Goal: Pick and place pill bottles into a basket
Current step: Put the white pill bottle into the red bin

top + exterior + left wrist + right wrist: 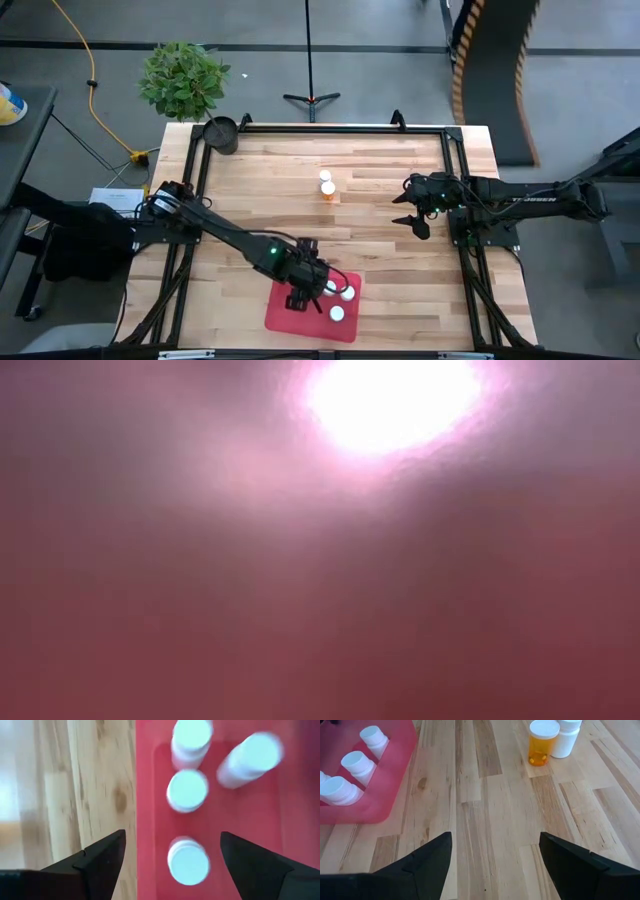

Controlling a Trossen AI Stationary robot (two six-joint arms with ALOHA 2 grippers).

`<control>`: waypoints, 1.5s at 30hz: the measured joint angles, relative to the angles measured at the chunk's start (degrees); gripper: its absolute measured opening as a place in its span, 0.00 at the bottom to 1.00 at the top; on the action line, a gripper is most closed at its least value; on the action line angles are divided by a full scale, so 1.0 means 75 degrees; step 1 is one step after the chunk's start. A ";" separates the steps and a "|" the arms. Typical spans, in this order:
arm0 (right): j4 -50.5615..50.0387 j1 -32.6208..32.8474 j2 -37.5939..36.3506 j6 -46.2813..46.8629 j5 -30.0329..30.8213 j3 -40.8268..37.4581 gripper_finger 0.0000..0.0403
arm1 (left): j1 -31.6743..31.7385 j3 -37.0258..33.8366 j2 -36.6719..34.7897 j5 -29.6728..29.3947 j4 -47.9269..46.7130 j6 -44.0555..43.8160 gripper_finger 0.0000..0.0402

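Directly over the basket [285, 312] at the table's near edge, the left gripper [304, 296] hangs with its fingers [102, 857] spread wide and nothing between them. Below it, four white-capped pill bottles [187, 790] stand upright inside the red tray, one of them straight under the gap. Farther back, near the middle of the wooden table [250, 185], two more bottles [327, 187] stand touching each other, well apart from the basket. Off to the right side, the right gripper [412, 208] hovers above bare wood, its fingers also wide apart and empty. At the far left corner sits a dark round pot [221, 133]. The low view shows only a reddish blur.
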 joint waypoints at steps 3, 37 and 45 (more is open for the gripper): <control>0.0000 0.0000 0.0000 0.0000 0.0000 0.0000 0.72 | -0.0010 0.0608 -0.0002 -0.0309 -0.0597 0.0379 0.89; -0.0003 0.0000 0.0000 0.0003 -0.0064 0.0000 0.72 | 0.6429 0.2497 -0.0004 0.2842 -0.2077 0.2666 0.89; -0.0004 0.0000 0.0002 0.0003 -0.0055 0.0000 0.72 | 0.7398 0.2497 -0.0004 0.4230 -0.1508 0.0298 0.89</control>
